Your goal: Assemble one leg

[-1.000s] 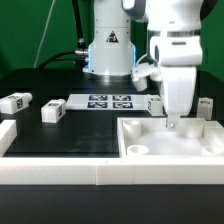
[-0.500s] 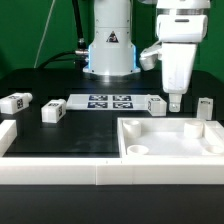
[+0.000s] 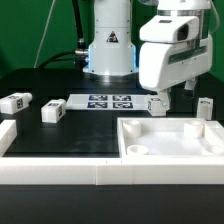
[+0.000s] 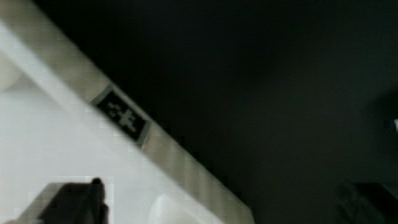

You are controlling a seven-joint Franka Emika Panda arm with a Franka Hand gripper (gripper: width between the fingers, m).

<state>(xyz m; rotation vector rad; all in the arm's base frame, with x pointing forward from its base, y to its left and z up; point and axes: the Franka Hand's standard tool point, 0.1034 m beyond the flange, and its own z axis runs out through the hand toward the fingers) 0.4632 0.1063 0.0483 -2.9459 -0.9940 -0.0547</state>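
Note:
Several small white legs with tags lie on the black table in the exterior view. Two are at the left (image 3: pixel 13 102) (image 3: pixel 52 112), one stands beside the marker board (image 3: pixel 155 102), and one is at the far right (image 3: pixel 204 106). The large white tray-like piece (image 3: pixel 205 137) with round corner holes lies at the front right. My gripper (image 3: pixel 168 97) hangs above the table, just over the leg beside the marker board and touching nothing. In the wrist view the dark fingers (image 4: pixel 71 200) stand wide apart over a tagged white part (image 4: pixel 45 140), with nothing held.
The marker board (image 3: pixel 108 100) lies flat at the table's middle back. A long white rail (image 3: pixel 60 175) runs along the front, with a raised end at the left (image 3: pixel 8 133). The arm's base (image 3: pixel 108 45) stands behind the marker board.
My gripper has lifted out of the tray-like piece and moved up and toward the exterior view's right. The hand has turned. The parts have not moved.

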